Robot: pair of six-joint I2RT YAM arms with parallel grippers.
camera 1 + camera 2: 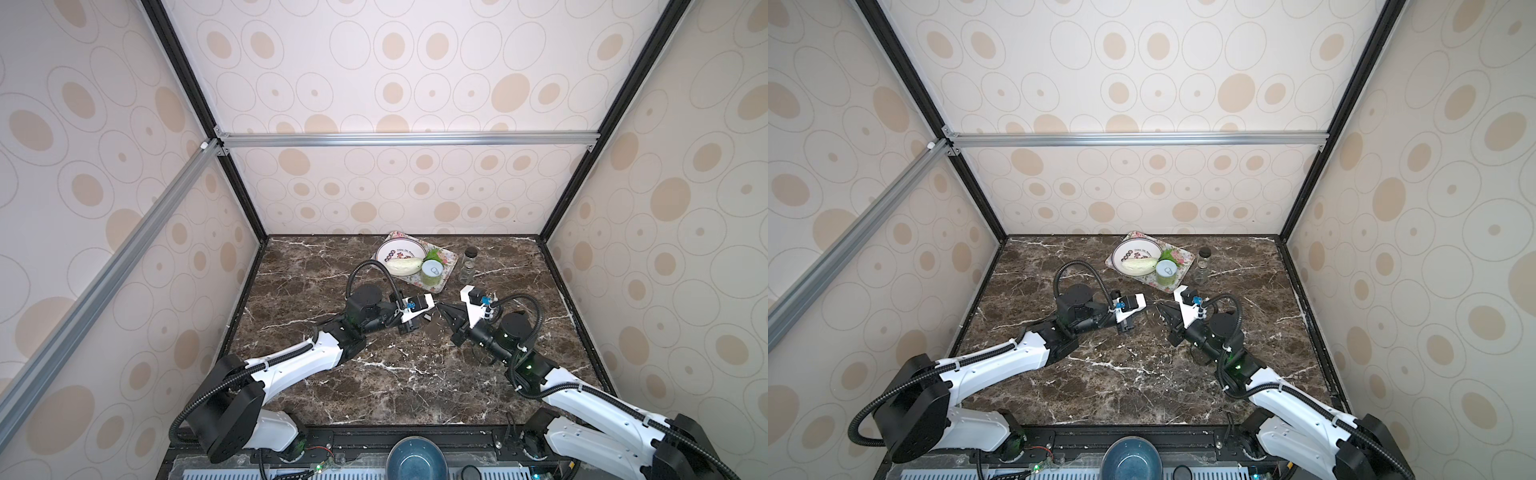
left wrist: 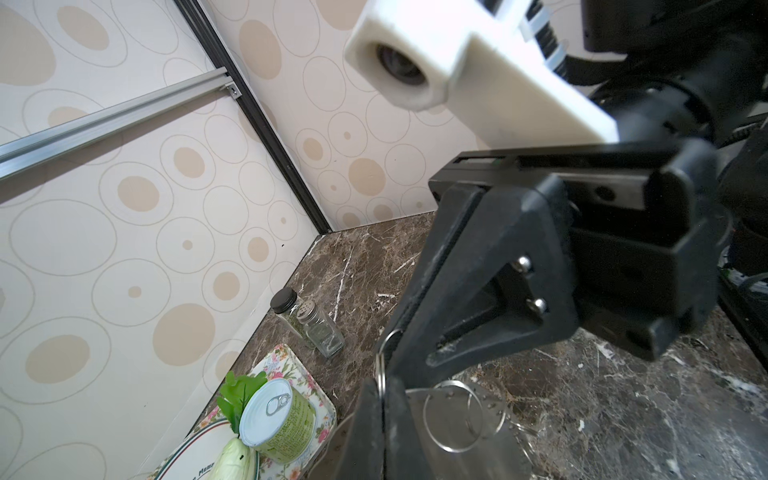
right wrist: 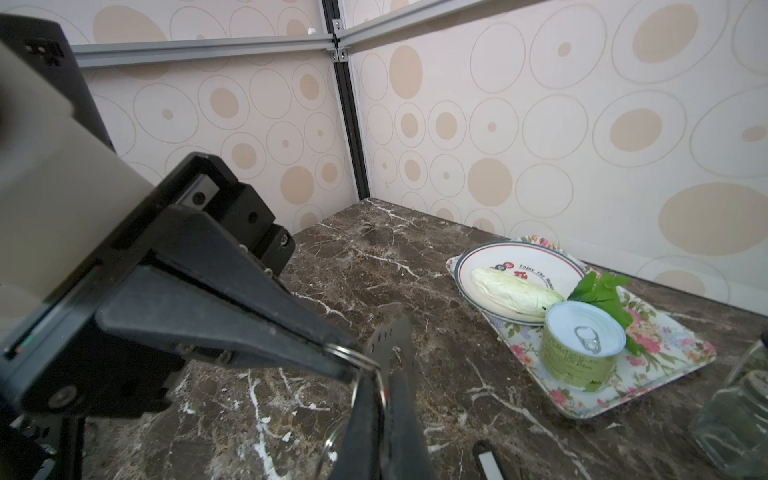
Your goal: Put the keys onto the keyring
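Both jaws are clenched, their black tips meeting nose to nose above the middle of the dark brown marble tabletop [image 1: 374, 395]. The left gripper [image 3: 350, 360] pinches a thin silver wire loop [image 3: 347, 351] at its very tip. The right gripper [image 2: 388, 365] is pressed just as tight, with wire running through its seam and a speck of red [image 3: 386, 391] there, too small to name. The large flat grey metal keyring [image 2: 490, 453], its rim dotted with small holes, sits right at that junction and stands tilted behind the fingers. Which jaw bears it cannot be told, since fingers cover its near part in both wrist views. In both top views it is only a faint dotted glint between the grippers [image 1: 434, 326]. More thin wire rings [image 2: 424, 413] overlap its face. A black tag with a white label [image 3: 488, 461] lies flat on the marble near the right fingers, cut off by the frame edge, its key not visible. Farther back a flowered rectangular tray [image 3: 665, 357] carries a round white plate [image 3: 540, 257] with a pale leafy vegetable [image 3: 515, 293], a green-labelled tin [image 3: 582, 349] and green leaves [image 3: 602, 291]. Two small glass shaker jars [image 2: 324, 332] stand just beside the tray. A blue bowl [image 1: 415, 457] sits at the front edge.
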